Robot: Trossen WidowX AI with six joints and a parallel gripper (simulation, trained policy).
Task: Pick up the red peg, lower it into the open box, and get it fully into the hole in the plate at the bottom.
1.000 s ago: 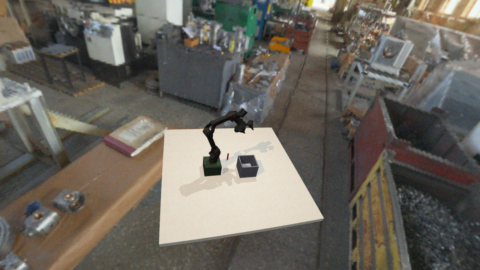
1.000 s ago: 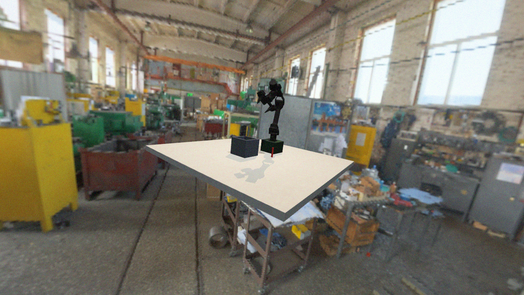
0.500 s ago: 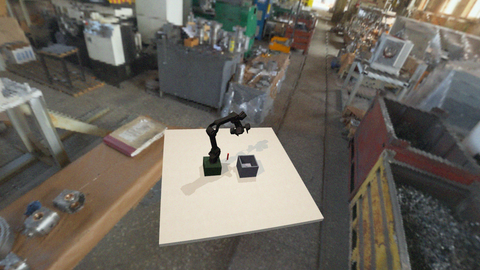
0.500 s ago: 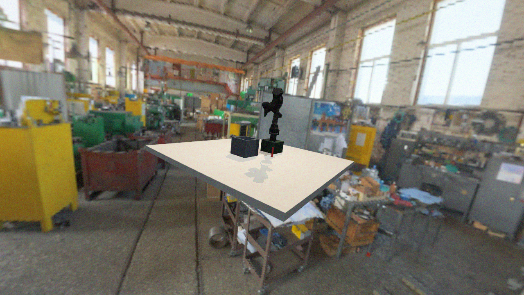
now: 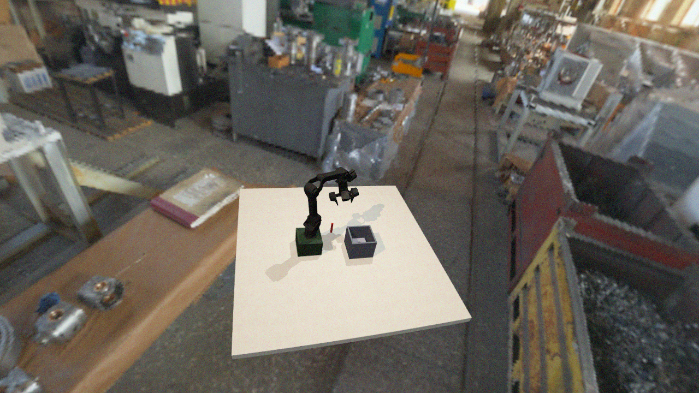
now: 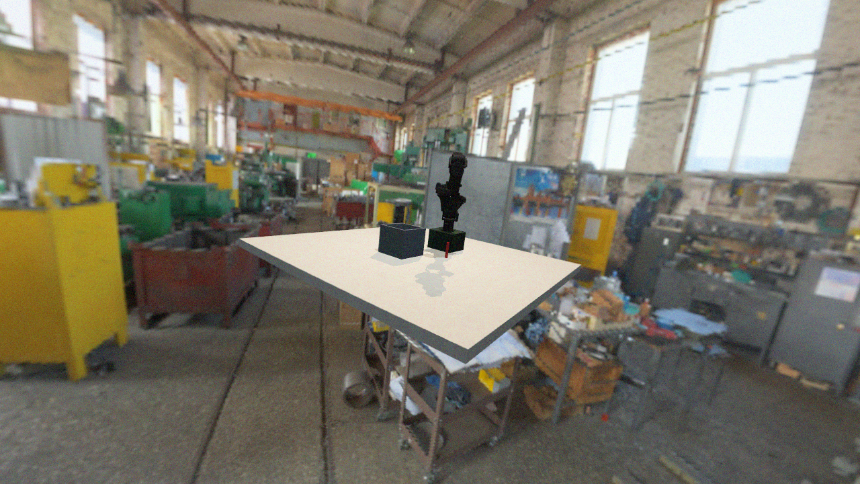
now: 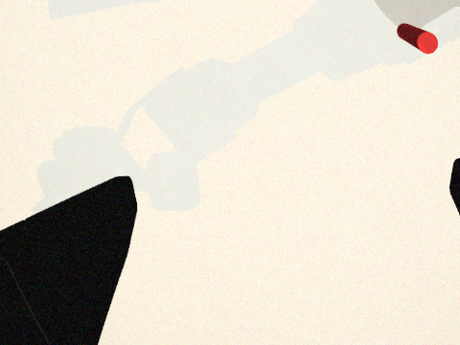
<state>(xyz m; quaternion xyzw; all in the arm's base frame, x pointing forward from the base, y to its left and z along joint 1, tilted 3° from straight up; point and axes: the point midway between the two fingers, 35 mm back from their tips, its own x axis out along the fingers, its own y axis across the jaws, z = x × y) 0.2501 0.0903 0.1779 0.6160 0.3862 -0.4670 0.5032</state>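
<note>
Item one, my end effector: a black parallel-jaw gripper point(image 5: 344, 202) point(image 6: 451, 207) point(image 7: 300, 183), fingers spread wide, nothing between them, raised well above the table and pointing down. Item two, the task piece: a slim red cylindrical peg point(image 5: 331, 227) point(image 6: 447, 249) point(image 7: 417, 38), standing upright on the flat cream tabletop point(image 5: 342, 303) point(image 6: 420, 300) point(image 7: 287, 278), below the gripper and apart from it. My wrist view lists the peg at upper right, its bright round end showing, outside the gap between the two fingertips and nearer the right-hand edge of the view than the finger at left. Item three, the container: a dark grey-blue, square, open-topped box point(image 5: 360, 249) point(image 6: 400, 240), upright on the tabletop; the peg is outside it. A pale patch shows inside, too small for me to make out a hole. Item four, the mount: a dark green block point(image 5: 308, 246) point(image 6: 435, 240) under the black jointed arm point(image 5: 312, 202) point(image 6: 457, 171). In my top view, the peg appears between block and box, touching neither.
</note>
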